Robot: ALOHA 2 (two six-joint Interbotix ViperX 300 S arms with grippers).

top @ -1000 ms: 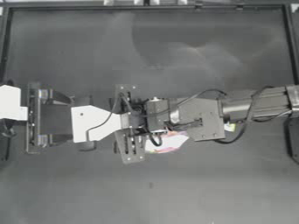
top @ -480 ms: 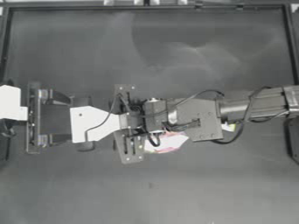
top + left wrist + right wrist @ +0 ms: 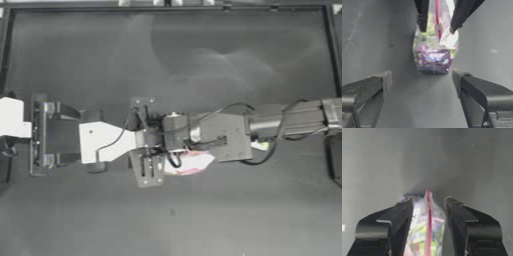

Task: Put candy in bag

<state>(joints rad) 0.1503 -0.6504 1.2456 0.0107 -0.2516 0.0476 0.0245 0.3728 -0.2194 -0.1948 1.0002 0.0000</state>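
The clear bag (image 3: 434, 53) with a pink-red strip stands upright on the table, colourful sweets showing through its lower half. My right gripper (image 3: 429, 201) reaches down over the bag (image 3: 427, 228) and is open around its mouth, the strip running between the jaws. In the top view the bag (image 3: 192, 163) shows just below the right gripper (image 3: 179, 150). My left gripper (image 3: 422, 77) is open wide, low over the table and short of the bag, touching nothing. A small pale yellow-green candy (image 3: 260, 146) lies on the table beside the right arm's wrist.
Both arms meet towards the left end of the dark table (image 3: 200, 60), the left gripper (image 3: 152, 150) partly under the right one. Raised edges frame the table at the far side and both ends.
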